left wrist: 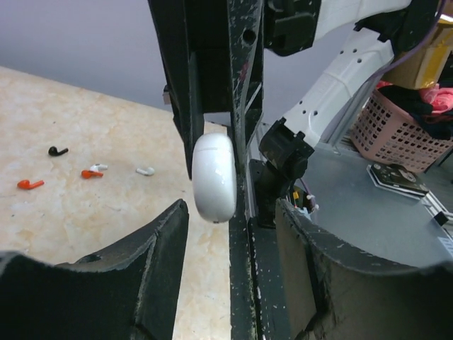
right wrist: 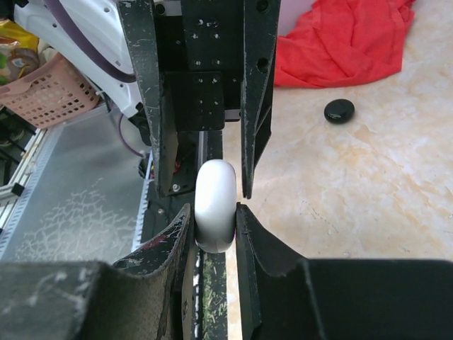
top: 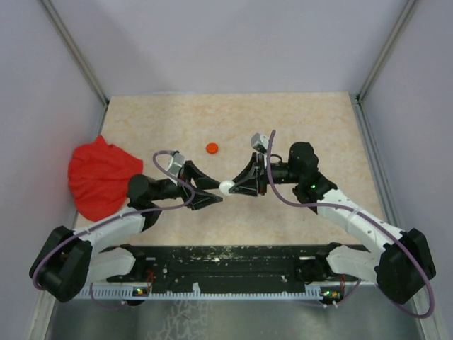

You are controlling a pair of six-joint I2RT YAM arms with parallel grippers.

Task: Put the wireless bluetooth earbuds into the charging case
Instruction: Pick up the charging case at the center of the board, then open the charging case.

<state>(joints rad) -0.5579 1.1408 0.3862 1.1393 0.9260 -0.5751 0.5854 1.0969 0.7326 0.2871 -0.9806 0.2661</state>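
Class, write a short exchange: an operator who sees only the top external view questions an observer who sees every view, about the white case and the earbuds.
Operator: Which tool grips the case?
Observer: The right tool is shut on the charging case; the left tool only straddles it, with gaps.
Operator: Where are the earbuds?
Observer: Several earbuds, black, orange and white, lie loose on the table in the left wrist view.

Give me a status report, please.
Right gripper shut on case. Left gripper open, flanking it. Earbuds loose on table. Nothing blocking.
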